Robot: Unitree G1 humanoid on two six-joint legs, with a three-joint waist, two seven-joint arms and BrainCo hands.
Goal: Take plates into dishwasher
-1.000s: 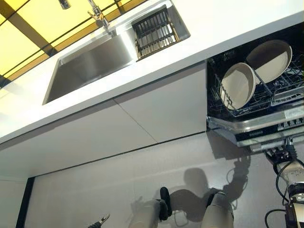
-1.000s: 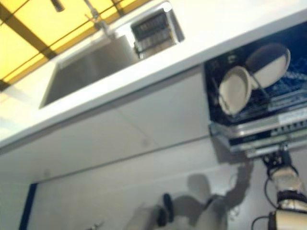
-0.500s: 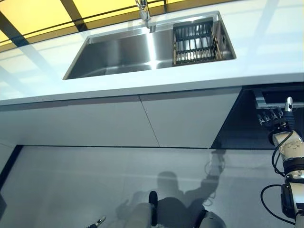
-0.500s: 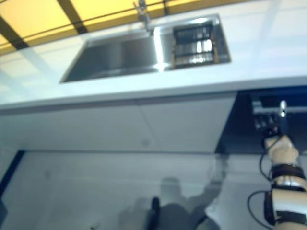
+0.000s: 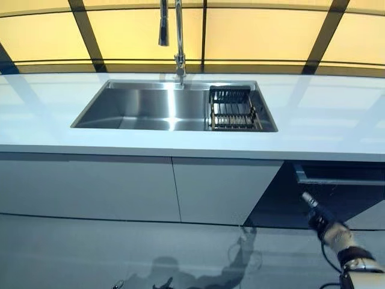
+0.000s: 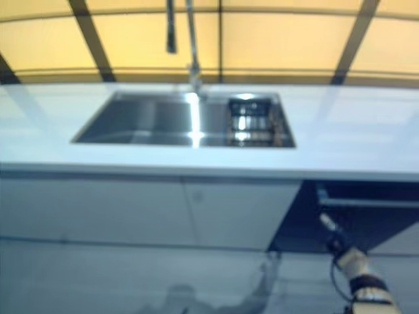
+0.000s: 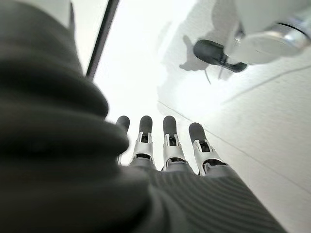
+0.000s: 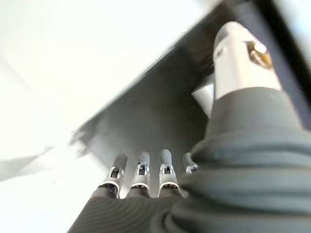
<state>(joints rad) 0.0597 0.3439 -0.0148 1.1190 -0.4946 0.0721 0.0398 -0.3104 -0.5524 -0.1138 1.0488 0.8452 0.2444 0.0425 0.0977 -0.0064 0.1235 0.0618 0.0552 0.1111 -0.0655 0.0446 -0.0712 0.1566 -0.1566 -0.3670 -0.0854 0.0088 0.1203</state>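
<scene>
Head views show a white countertop point(image 5: 337, 129) with a sunken stainless-steel sink point(image 5: 150, 108), a tall chrome tap point(image 5: 178, 36) behind it, and a dark wire drying rack point(image 5: 232, 110) set in the sink's right end. No plate shows on the counter, in the sink or in the rack. Below the counter, right of the pale cabinet fronts point(image 5: 120, 186), the dark dishwasher door point(image 5: 313, 189) is in view, shut. Right hand point(image 5: 325, 221) is raised just before that door, fingers point(image 8: 141, 177) straight and empty, thumb extended. Left hand point(image 7: 165, 145) hangs low over the pale floor, fingers straight, holding nothing. Judgement: loading looks finished or nearly so, with no plate left out and the dishwasher already closed.
</scene>
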